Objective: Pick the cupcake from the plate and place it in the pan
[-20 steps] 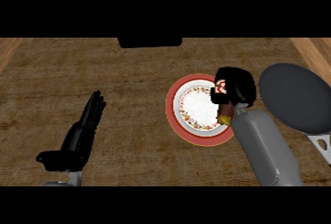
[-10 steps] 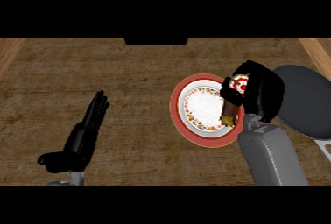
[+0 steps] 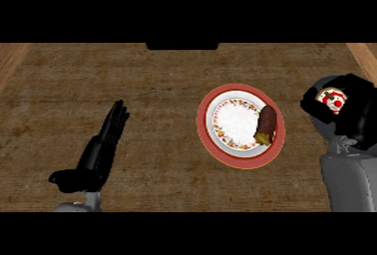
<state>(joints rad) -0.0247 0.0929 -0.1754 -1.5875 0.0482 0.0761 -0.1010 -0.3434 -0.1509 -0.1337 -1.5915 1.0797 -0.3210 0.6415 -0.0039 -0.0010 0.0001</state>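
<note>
My right hand (image 3: 352, 112) is at the right edge, curled round the cupcake (image 3: 333, 98), whose white and red top shows between the fingers. It is to the right of the red-rimmed plate (image 3: 221, 149) and apart from it. A brown pastry (image 3: 267, 124) lies on the plate's right side. The grey pan is hidden beneath my right hand and forearm; only a grey sliver (image 3: 322, 127) shows by the wrist, and I cannot tell whether it is the pan. My left hand (image 3: 103, 144) rests open at the lower left, fingers straight.
The counter's wooden top (image 3: 147, 89) spreads across the view, with lighter wooden edges at the far left and far right. A dark object (image 3: 182, 46) sits at the back edge, centre.
My right hand has carried the cupcake off the plate's right rim and further right. The brown pastry stays on the plate. The left hand has kept still.
</note>
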